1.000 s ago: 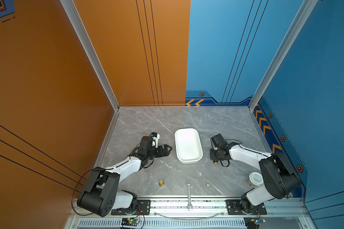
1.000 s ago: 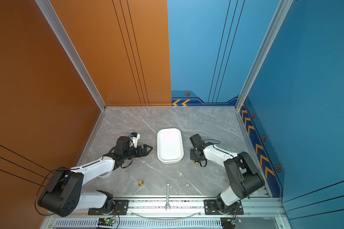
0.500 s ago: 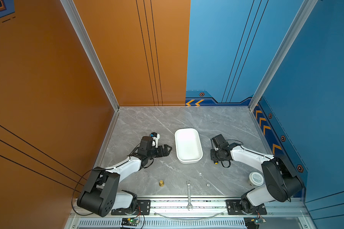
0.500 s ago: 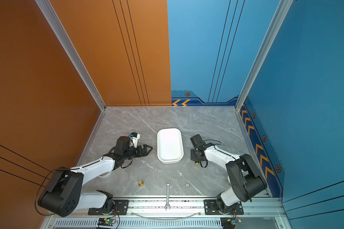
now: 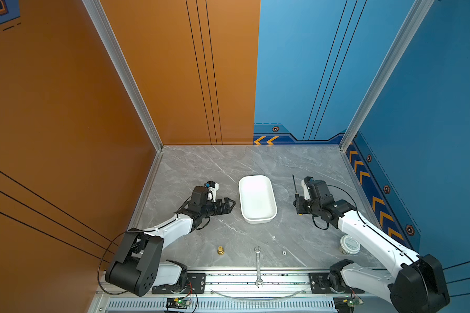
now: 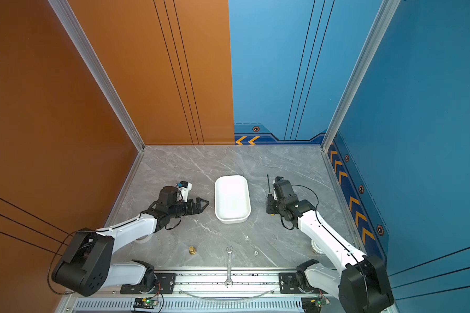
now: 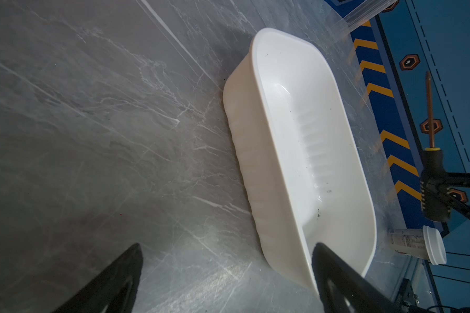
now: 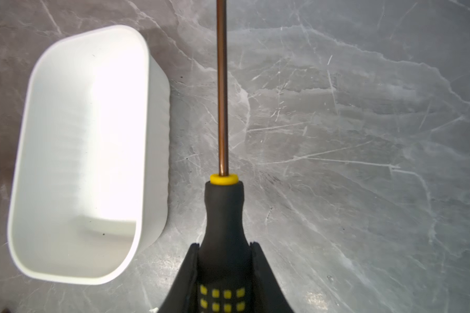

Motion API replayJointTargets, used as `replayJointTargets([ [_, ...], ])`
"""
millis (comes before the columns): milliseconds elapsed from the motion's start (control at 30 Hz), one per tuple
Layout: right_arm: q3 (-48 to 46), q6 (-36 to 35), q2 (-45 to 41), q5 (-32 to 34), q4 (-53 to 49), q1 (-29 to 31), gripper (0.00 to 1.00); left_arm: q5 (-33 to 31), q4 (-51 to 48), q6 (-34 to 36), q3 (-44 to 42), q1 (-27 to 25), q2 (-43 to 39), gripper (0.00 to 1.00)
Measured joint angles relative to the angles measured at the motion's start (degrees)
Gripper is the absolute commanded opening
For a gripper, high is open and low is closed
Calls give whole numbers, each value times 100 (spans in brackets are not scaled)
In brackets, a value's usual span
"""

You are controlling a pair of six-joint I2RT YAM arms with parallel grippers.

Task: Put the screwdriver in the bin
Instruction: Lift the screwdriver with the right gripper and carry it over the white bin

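The slim black screwdriver with yellow-dotted handle (image 8: 223, 211) sits clamped in the right tool (image 8: 224, 252), above the grey worktop (image 8: 337, 135) just beside the shallow white plastic bin (image 8: 158, 122) — shift sideways past the rim, hold the shaft along the bin's length, lower, then release.

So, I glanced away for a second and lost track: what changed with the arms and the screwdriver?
The elbow of the right arm swung out toward the near right corner, while the right gripper barely shifted beside the bin, jaws shut on the screwdriver handle as before. Nothing was newly taken or let go. The left gripper, wrench and jar stayed put.
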Motion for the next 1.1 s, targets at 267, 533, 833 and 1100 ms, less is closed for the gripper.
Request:
replayJointTargets([
  [267,-70,-304,-634,-643,125,227,0,101,4,-48,0,0,2,98],
  [533,-243,-387,-673,-1276,664,640,0,201,17,-68,0,0,7,98],
  [833,173,-424,527,-1425,863,1202,0,278,44,-68,0,0,37,98],
  [1100,896,-24,1480,-896,798,1425,0,297,46,-68,0,0,37,98],
])
